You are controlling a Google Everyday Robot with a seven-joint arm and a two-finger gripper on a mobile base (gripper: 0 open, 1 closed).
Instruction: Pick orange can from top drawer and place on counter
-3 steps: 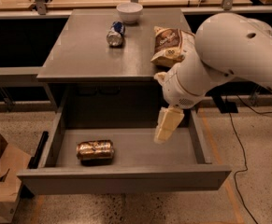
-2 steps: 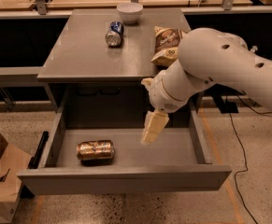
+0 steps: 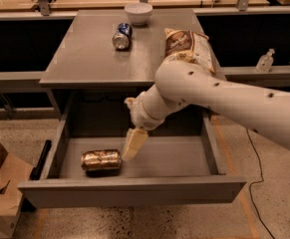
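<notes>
The orange can (image 3: 101, 160) lies on its side in the front left of the open top drawer (image 3: 134, 193). My gripper (image 3: 133, 144) hangs inside the drawer just right of the can, its pale fingers pointing down toward the can's right end. The white arm reaches in from the right and hides part of the drawer's back. The grey counter (image 3: 84, 54) is above the drawer.
On the counter lie a blue-and-silver can (image 3: 121, 36) on its side, a white bowl (image 3: 138, 12) at the back and a chip bag (image 3: 188, 46) at the right. A cardboard box (image 3: 0, 193) stands on the floor at left. Wooden benches run behind.
My gripper and arm have moved left and lower in the drawer, from its right side to right beside the orange can. The can has not moved.
</notes>
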